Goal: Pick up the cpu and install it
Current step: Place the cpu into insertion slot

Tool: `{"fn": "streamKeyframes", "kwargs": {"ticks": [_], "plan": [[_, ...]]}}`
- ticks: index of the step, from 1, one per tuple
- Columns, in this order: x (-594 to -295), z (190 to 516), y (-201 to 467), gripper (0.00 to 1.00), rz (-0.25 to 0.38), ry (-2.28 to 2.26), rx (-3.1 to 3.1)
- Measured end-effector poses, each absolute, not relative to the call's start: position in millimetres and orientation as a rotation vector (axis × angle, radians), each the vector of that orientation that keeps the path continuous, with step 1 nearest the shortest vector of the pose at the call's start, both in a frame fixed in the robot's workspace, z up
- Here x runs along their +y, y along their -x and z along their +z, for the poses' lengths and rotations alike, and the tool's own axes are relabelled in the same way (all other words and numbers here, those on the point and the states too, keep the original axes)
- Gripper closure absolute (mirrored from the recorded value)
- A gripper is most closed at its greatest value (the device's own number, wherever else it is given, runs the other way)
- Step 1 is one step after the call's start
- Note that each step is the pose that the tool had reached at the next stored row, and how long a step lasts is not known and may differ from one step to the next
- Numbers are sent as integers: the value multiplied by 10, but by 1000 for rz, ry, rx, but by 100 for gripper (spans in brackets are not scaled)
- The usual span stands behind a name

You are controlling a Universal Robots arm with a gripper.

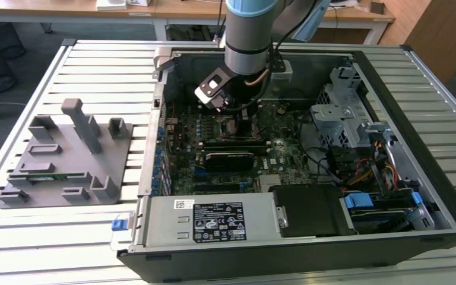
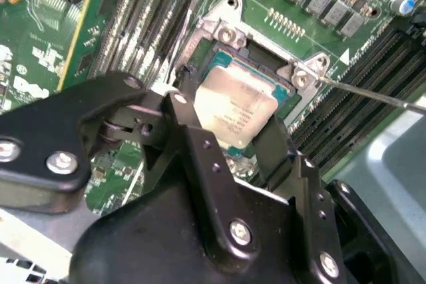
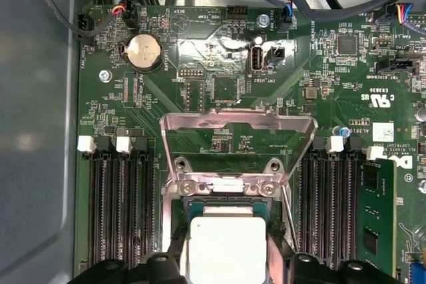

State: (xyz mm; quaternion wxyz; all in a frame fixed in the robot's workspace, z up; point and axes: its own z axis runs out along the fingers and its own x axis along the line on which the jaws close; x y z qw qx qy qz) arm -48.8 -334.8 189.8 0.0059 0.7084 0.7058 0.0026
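Second wrist view: the gripper (image 2: 229, 119) has its fingers (image 2: 273, 147) clamped on opposite edges of the cpu (image 2: 234, 106). The chip lies squarely over the open socket (image 2: 263, 64), edges parallel to it.

Slatted pale metal table (image 1: 93, 59). Grey plastic fixture w/ upright posts (image 1: 46, 178) on it, exterior view's left; thin green memory stick (image 1: 57, 176) lies in fixture slot. Open black desktop PC case (image 1: 307, 258) beside fixture, on exterior view's right. Inside case:
- green motherboard (image 3: 219, 91)
- silver power supply box w/ label (image 1: 173, 222), blue plastic tab (image 1: 118, 224) at its corner
- silver drive cage (image 1: 335, 116)

On board:
- round silver coin battery (image 3: 144, 51)
- silver socket load plate (image 3: 200, 122), swung open
- black memory slots (image 3: 123, 211), white latches (image 3: 85, 143)
- thin metal lever rod (image 2: 373, 94)
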Motion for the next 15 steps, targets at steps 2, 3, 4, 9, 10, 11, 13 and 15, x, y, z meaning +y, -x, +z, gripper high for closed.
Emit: {"fn": "streamKeyframes", "kwargs": {"ticks": [2, 3, 4, 9, 10, 11, 13, 15], "plan": [[-3348, 1898, 488, 39, 8, -2217, 2209], [-3349, 1899, 488, 39, 7, -2217, 2209], [-3349, 1900, 489, 39, 7, -2217, 2209], [-3349, 1915, 488, 39, 6, -2217, 2209], [-3350, 1932, 488, 39, 6, -2217, 2209], [-3349, 1948, 488, 39, 7, -2217, 2209], [-3349, 1979, 488, 39, 7, -2217, 2209], [-3349, 2009, 488, 39, 7, -2217, 2209]]}}
